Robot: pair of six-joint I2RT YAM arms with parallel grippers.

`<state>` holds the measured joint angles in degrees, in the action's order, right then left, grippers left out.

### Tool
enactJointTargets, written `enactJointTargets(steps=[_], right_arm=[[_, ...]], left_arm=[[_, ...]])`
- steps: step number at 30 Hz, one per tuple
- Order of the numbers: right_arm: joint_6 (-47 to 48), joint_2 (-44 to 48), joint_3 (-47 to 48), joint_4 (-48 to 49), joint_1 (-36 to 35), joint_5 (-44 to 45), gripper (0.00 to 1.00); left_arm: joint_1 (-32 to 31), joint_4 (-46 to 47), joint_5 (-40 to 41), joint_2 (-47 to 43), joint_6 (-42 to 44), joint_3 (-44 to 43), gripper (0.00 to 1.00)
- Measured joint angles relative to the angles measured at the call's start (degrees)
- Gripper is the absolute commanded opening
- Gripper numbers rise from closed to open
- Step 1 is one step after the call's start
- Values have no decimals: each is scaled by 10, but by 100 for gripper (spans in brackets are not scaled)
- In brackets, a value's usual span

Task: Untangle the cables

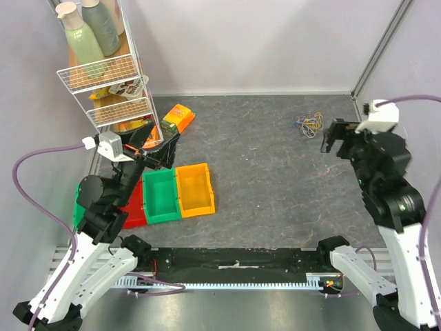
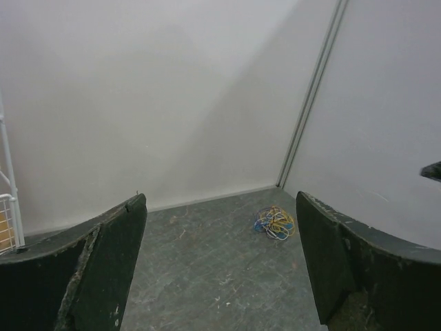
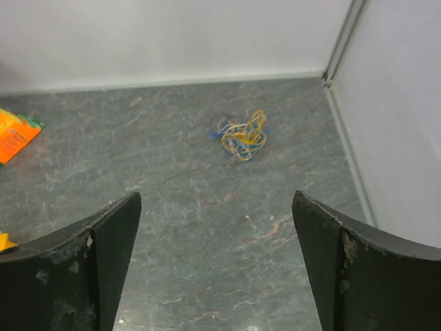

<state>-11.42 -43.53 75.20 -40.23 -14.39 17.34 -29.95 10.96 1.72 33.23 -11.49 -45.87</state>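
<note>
Lying near the far right corner of the worktop [image 1: 262, 172]: one small knot of cables [image 1: 308, 125], yellow and blue loops wound together, touched by nothing. Just beside it, toward the right edge, the right gripper [image 1: 335, 138], fingers spread wide and holding nothing, the knot ahead of it. Over by the left edge, the left gripper [image 1: 160, 146], likewise spread and empty, between an orange snack packet [image 1: 178, 118] and a green bin [image 1: 160, 195]. Side by side with that bin, an orange bin [image 1: 194, 189] and a red bin [image 1: 134, 207]. At the far left corner, a white wire rack [image 1: 103, 76].
</note>
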Motion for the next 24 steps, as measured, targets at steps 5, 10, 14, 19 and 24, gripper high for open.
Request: enactJointTargets(steps=[5,10,14,19,24], right_arm=[[-39,-99,-44,49,0,-37,98],[-86,-242,-81,127,6,-33,98],[-127,-362,-81,200,59,-36,98],[-170,-511,-49,272,137,-37,98],[-183,-657,66,295,173,-59,80]], left_arm=[[0,-1,-33,18,2,2,91],[0,-3,-70,61,2,6,89],[0,-7,-92,84,2,15,87],[0,-10,-118,100,2,17,86],[0,-10,-142,111,1,17,86]])
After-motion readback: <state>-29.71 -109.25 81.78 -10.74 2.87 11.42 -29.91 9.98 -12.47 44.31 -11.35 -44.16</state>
